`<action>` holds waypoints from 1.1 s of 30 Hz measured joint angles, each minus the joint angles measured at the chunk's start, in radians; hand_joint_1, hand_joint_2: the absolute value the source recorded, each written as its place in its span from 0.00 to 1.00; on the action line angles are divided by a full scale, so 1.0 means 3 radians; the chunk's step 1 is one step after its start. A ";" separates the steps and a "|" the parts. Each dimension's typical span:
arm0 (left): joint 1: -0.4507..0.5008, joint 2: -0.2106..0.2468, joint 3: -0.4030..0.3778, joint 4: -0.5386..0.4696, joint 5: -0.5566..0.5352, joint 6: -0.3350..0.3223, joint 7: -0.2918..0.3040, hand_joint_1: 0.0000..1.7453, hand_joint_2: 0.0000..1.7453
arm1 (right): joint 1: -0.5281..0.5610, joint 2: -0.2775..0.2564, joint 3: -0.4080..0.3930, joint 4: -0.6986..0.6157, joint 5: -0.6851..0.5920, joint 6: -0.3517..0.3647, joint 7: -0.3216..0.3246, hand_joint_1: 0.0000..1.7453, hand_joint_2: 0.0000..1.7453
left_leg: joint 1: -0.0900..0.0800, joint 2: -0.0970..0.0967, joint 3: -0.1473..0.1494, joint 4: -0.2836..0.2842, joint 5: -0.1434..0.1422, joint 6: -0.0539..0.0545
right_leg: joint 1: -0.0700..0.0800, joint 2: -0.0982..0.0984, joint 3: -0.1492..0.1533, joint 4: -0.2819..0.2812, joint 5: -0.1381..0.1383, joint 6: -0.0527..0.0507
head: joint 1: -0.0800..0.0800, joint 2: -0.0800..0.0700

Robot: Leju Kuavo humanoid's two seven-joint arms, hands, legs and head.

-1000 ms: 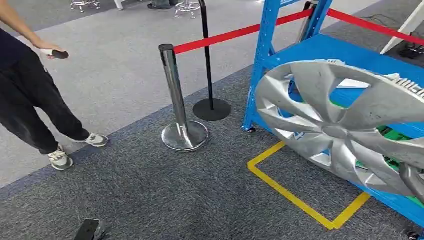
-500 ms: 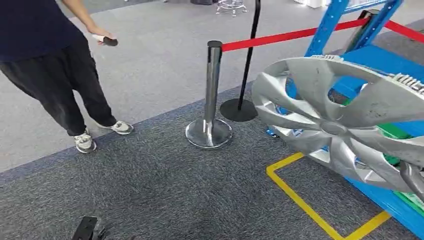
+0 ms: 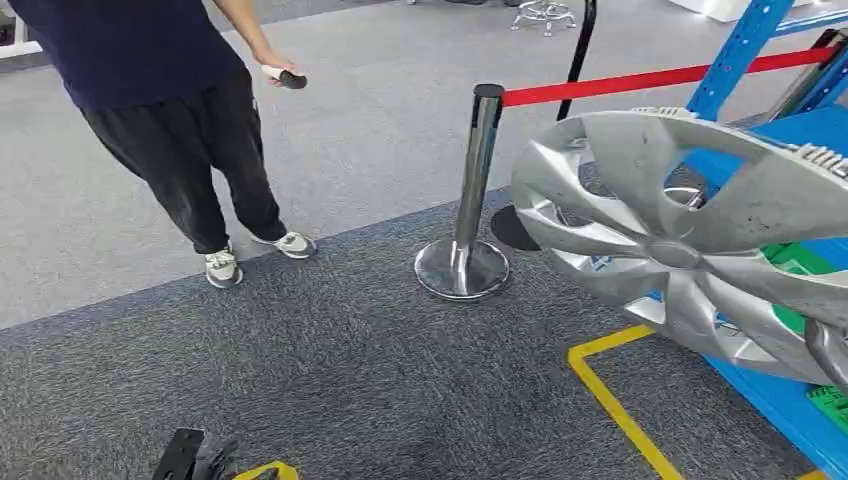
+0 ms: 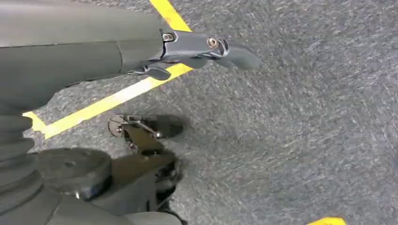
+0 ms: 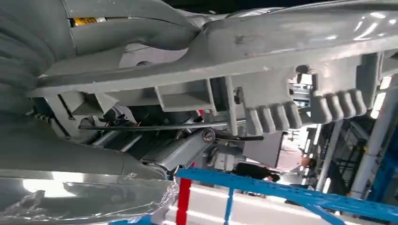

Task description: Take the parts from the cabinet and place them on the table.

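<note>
My right hand [image 5: 155, 145] grips the silver hubcap [image 3: 690, 240] beside the blue cabinet [image 3: 790, 130]; my left hand [image 4: 202, 49] hangs with fingers apart, holding nothing.

The wheel cover [image 3: 690, 240] runs off the frame at 3 o'clock and hides much of the blue rack [image 3: 760, 30] behind it. At 11 o'clock, the person [image 3: 150, 90] is cut off above the chest.
</note>
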 joint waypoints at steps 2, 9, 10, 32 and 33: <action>-0.0010 -0.0001 0.0000 0.0000 0.0000 0.0006 0.0005 0.00 1.00 | -0.0001 0.0000 0.0000 0.0000 0.0000 0.0000 0.0000 1.00 1.00 | 0.0007 0.0063 -0.0273 0.0557 -0.0254 -0.0015 | 0.0012 -0.0071 -0.0004 0.0000 -0.0007 -0.0014 | 0.0006 0.0000; -0.0007 0.0000 0.0003 0.0000 0.0001 0.0032 0.0014 0.00 1.00 | -0.0010 0.0000 0.0000 0.0003 0.0001 0.0004 0.0003 1.00 1.00 | -0.0047 0.0337 0.0161 -0.0253 0.0142 0.0038 | 0.0059 -0.0284 0.0027 0.0020 -0.0050 0.0025 | 0.0005 0.0000; -0.0011 -0.0001 0.0003 0.0000 0.0003 0.0033 0.0015 0.00 1.00 | -0.0016 0.0000 -0.0001 0.0003 0.0001 0.0003 0.0003 1.00 1.00 | -0.0041 0.0279 0.0146 -0.0243 0.0153 0.0069 | 0.0059 -0.0302 0.0024 0.0014 -0.0049 0.0040 | 0.0022 0.0000; -0.0020 -0.0003 0.0005 0.0006 -0.0009 -0.0004 0.0027 0.00 1.00 | -0.0045 0.0000 0.0003 0.0037 0.0015 0.0004 0.0008 1.00 1.00 | -0.0004 0.0039 -0.0199 0.0393 -0.0178 0.0005 | 0.0013 -0.0056 -0.0017 0.0013 0.0001 -0.0009 | 0.0026 0.0000; -0.0017 -0.0004 0.0005 0.0006 -0.0009 0.0003 0.0027 0.00 1.00 | -0.0045 0.0000 0.0008 0.0037 0.0020 0.0004 0.0013 1.00 1.00 | 0.0000 0.0057 -0.0331 0.0659 -0.0273 0.0000 | 0.0019 -0.0091 -0.0020 0.0013 -0.0001 -0.0012 | 0.0023 0.0000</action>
